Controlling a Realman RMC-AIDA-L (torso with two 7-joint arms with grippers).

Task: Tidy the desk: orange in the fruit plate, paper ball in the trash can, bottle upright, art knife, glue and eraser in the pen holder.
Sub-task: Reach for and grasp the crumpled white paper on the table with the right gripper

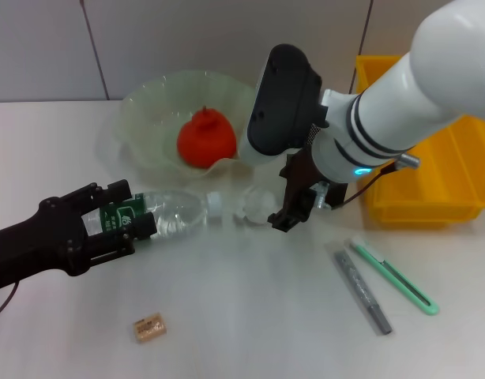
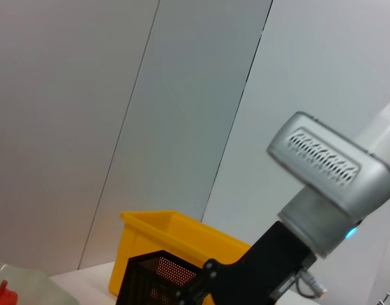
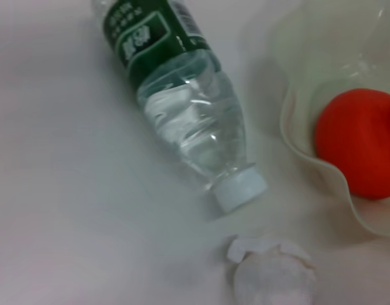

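- The clear plastic water bottle with its dark green label [image 1: 159,217] lay on its side across the white desk [image 1: 250,316], its white cap just beside the crumpled white paper ball [image 1: 257,207].
- The wavy-rimmed pale-green fruit plate [image 1: 148,110] stood close behind both, blocking that side.
- The right gripper [image 1: 294,207] hung just beside the ball.
- The slim grey glue stick [image 1: 361,290] and mint-green art knife [image 1: 394,277] lay side by side, well apart from the tiny tan eraser [image 1: 149,327], with bare desk between.

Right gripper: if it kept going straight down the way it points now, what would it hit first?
Most likely the paper ball, which lies just below the right gripper beside the bottle's cap; depth is uncertain, so it could meet bare desk.
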